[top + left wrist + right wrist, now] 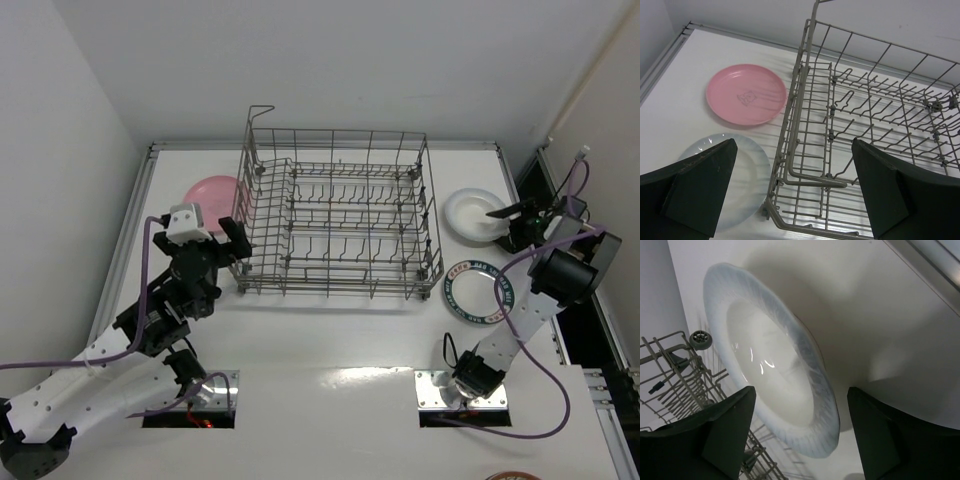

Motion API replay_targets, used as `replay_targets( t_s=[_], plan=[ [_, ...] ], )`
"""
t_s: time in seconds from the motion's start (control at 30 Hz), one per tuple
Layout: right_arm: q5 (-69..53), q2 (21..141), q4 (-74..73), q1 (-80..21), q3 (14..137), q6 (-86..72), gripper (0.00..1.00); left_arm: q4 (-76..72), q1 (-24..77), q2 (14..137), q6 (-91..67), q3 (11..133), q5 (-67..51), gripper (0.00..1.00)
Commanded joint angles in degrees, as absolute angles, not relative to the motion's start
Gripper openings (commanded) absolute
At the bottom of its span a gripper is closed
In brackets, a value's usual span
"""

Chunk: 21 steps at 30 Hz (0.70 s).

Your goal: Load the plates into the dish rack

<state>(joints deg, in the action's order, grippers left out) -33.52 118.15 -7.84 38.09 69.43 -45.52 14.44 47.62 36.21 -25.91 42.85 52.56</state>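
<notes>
The grey wire dish rack [340,215] stands mid-table with nothing in it; it also shows in the left wrist view [865,125]. The pink plate [208,190] lies flat left of it [746,94]. A pale white plate [747,175] lies nearer, beside the rack's corner, partly under my left finger. The plain white plate [470,213] lies right of the rack. The blue-rimmed plate [468,290] lies in front of it. My left gripper [205,245] [794,142] is open and empty above the rack's left front corner. My right gripper [505,218] [801,390] is open, the white plate's [770,370] rim between its fingers.
A raised corner loop [260,112] stands on the rack's far left corner. A metal rail [135,215] runs along the table's left edge, with walls close behind and to the left. A rack wheel [700,339] shows beside the white plate.
</notes>
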Motion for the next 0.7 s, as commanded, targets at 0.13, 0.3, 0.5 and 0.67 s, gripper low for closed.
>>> replay_targets(
  t_s=[0.13, 0.3, 0.5, 0.67],
  plan=[
    [-35.9, 120.6, -1.1, 37.2, 67.8, -47.4, 0.51, 11.7, 48.3, 35.3, -25.4, 42.2, 54.6, 1.0],
    [-36.5, 121.2, 0.7, 37.2, 66.6, -47.9, 0.27, 11.7, 48.3, 35.3, -25.4, 42.2, 55.1, 1.0],
    [-35.2, 118.0, 1.8, 37.2, 64.1, -47.9, 0.0, 11.7, 48.3, 35.3, -25.4, 42.2, 55.6, 1.0],
    [-31.7, 104.6, 1.2, 37.2, 59.9, -46.9, 0.0, 11.7, 48.3, 35.3, -25.4, 42.2, 55.6, 1.0]
  ],
)
